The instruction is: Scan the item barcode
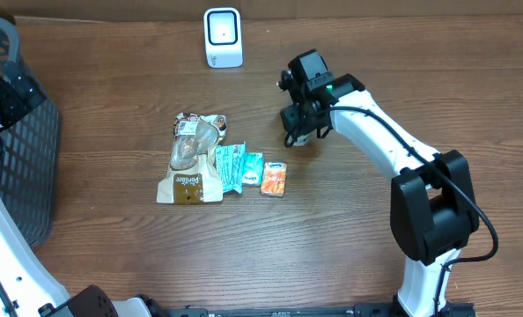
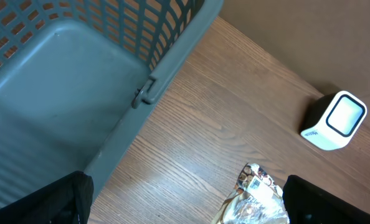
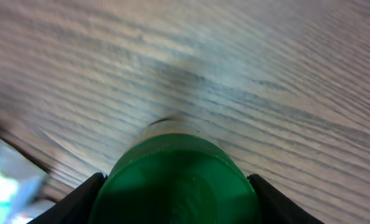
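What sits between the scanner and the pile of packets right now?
Nothing: in the overhead view, only bare wood table separates the white scanner from the snack bag at the pile's top. The left wrist view shows the same gap.

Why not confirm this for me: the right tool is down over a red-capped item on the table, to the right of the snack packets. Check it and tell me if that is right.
Not quite. The cap between the right tool's fingers is green, not red, as the right wrist view shows. The rest holds: the overhead view puts that tool low over the table, right of the snack packets.
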You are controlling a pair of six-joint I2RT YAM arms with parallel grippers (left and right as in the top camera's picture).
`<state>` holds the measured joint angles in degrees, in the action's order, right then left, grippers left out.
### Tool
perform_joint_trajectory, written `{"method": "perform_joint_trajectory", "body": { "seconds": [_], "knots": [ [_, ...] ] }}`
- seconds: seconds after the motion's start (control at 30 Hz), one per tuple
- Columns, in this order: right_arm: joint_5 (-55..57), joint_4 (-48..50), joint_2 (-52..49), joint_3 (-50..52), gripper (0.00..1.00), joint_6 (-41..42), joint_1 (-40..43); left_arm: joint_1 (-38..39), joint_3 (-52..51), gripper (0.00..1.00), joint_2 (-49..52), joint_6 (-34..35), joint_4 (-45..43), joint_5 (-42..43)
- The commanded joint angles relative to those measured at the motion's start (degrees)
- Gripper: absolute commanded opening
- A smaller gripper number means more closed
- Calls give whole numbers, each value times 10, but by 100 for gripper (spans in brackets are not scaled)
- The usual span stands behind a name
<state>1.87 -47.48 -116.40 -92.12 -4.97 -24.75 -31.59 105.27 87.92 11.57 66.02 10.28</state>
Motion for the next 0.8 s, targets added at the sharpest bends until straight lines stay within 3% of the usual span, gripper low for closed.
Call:
{"method": "perform_joint_trajectory", "body": {
  "seconds": [0.0,0.1,0.2,0.3,0.43,0.6,0.77],
  "knots": [
    [-48,-24,13,-82,32,194,0,1,2,100,-2,-11,-2,-2],
    [-152,-75,19,-145,27,323,9,1,2,100,-2,-11,-2,-2],
    [-341,-76,25,-193,27,411,25,1,2,100,-2,-11,-2,-2],
    [-514,-28,27,-203,27,478,41,1,2,100,-2,-11,-2,-2],
    [-642,57,27,-203,22,619,54,1,2,99,-2,-11,-2,-2],
    [-627,152,27,-203,22,668,52,1,2,100,-2,-11,-2,-2],
    [-431,172,27,-202,23,599,44,1,2,100,-2,-11,-2,-2]
  ]
}}
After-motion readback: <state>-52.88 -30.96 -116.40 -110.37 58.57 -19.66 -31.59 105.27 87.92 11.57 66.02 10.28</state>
